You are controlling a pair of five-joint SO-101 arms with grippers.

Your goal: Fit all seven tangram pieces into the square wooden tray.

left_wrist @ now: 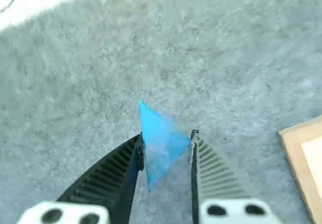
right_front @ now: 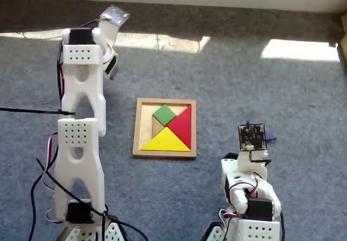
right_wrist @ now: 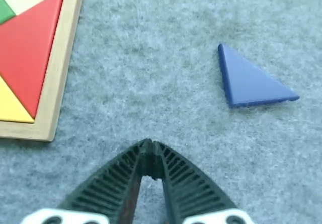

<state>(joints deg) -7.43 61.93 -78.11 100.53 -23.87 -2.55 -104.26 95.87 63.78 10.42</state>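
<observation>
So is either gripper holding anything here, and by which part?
Left gripper pinches the light blue triangle across its widest part; right gripper is shut, empty.

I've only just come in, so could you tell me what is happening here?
The left gripper is shut on a light blue triangle over the grey carpet, away from the wooden tray. The tray holds a green square, a red triangle and a yellow triangle, with space left. The right gripper is shut on nothing, near a dark blue triangle lying on the carpet.
</observation>
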